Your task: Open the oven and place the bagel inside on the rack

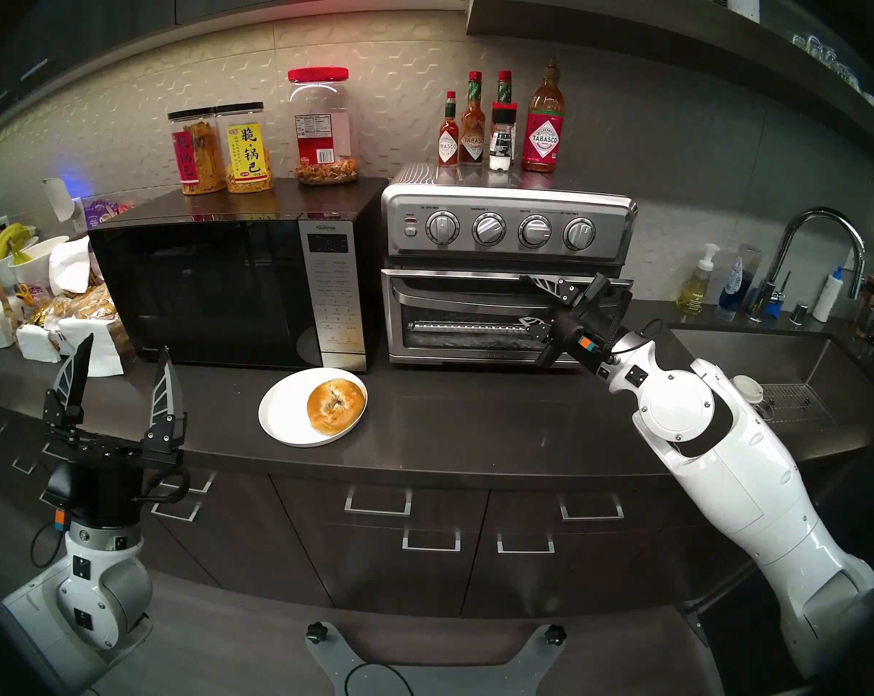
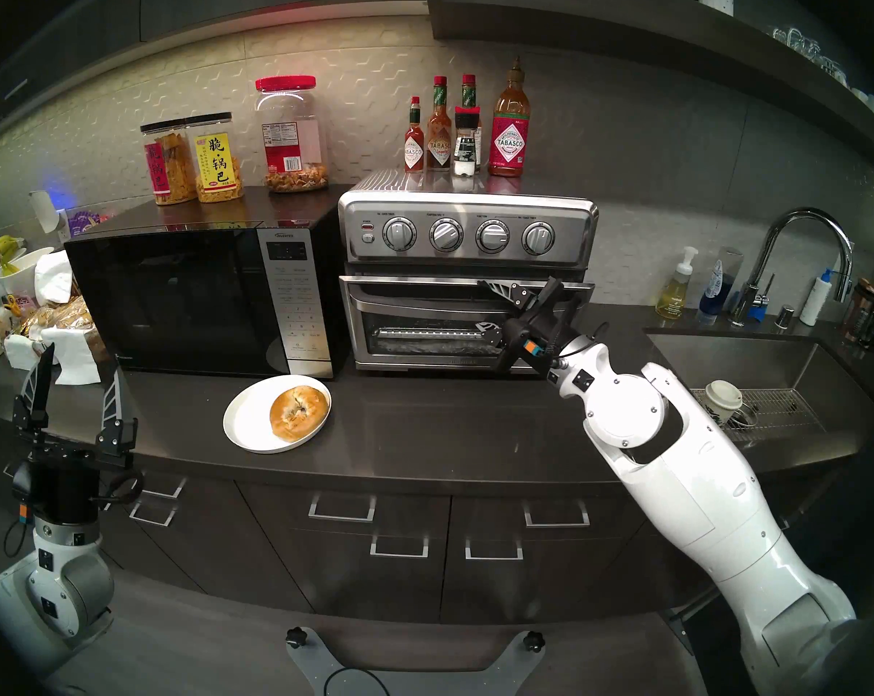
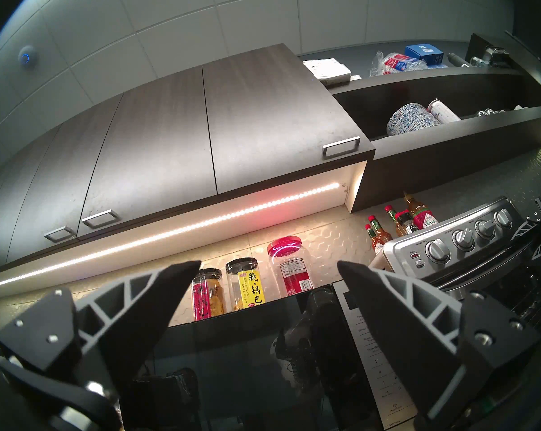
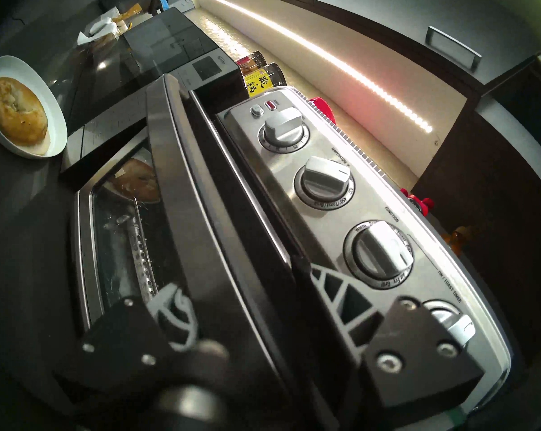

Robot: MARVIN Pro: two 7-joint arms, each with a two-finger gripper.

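The oven (image 1: 505, 273), door cracked ajar at its top edge, shows only its metal rack behind the glass; the white plate (image 1: 284, 419) on the counter holds the bagel (image 1: 335, 405). The right gripper (image 1: 529, 299) reaches nearly level, its 2 fingers clamping the door handle (image 4: 200, 203), while the left gripper (image 1: 123, 373) points upward, spread and empty.

The left arm is folded low at the robot's left side, its tool (image 1: 123, 368) pointing up and forward with the two fingers spread wide and nothing between them. The right arm stretches forward and inward, wrist about level; its tool (image 1: 527, 300) has one finger above and one below the oven door's handle (image 1: 455, 292).
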